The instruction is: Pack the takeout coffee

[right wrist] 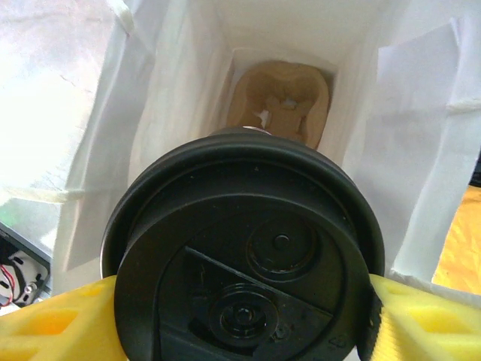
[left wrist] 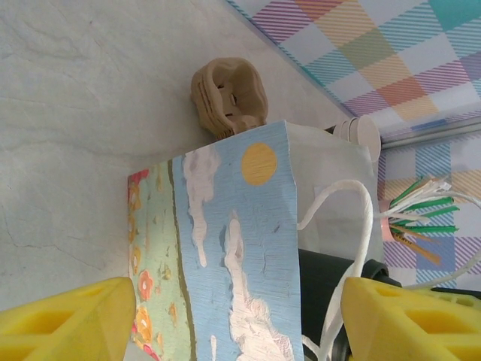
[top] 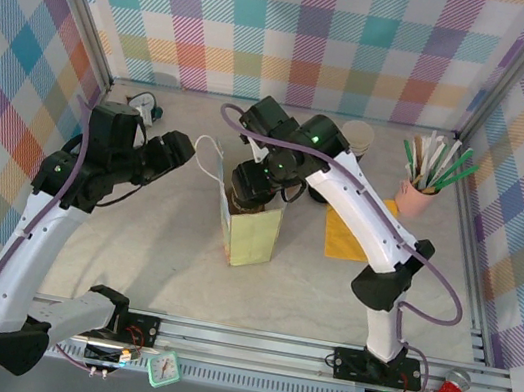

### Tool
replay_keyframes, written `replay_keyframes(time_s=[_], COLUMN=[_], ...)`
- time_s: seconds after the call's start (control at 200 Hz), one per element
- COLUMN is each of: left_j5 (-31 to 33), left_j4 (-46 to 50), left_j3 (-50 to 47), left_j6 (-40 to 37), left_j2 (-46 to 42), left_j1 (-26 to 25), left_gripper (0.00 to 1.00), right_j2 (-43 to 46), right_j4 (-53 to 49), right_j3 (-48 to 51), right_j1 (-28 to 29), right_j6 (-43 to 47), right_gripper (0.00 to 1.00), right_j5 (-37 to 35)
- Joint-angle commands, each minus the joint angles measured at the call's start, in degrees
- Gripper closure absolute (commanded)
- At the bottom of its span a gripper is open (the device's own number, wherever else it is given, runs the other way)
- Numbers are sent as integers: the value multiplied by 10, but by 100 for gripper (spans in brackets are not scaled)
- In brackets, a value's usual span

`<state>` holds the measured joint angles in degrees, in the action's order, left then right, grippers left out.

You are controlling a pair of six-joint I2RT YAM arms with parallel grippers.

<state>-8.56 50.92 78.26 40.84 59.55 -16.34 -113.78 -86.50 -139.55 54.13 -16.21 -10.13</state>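
Our right pincer [right wrist: 244, 320] clasps the takeout coffee [right wrist: 244, 248] over the open bag [right wrist: 173, 98] mid-bench; our left pincer [left wrist: 240, 320] gapes empty. Released here, we fear it tips on the carrier [right wrist: 279, 105] below

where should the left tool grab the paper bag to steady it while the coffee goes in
Probably the top rim of the left wall of the paper bag, pinched by the left tool coming from the left. The bag stands upright, thin-walled and open-mouthed, and the right tool holds the lidded coffee cup over that mouth.
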Motion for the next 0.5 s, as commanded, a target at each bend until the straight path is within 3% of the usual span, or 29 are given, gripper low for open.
replay_keyframes(time_s=[0.0, 0.495], left_j5=[-12, -12], left_j4=[1, 7], left_j3=[11, 10], left_j6=[-13, -22], left_j2=[-2, -5], left_j1=[3, 3], left_gripper=[28, 28], right_j2=[-14, -51], right_j4=[-29, -54], right_j3=[-23, -32], right_j1=[9, 15], right_j6=[12, 17], right_gripper=[30, 30], right_j5=[-7, -15])
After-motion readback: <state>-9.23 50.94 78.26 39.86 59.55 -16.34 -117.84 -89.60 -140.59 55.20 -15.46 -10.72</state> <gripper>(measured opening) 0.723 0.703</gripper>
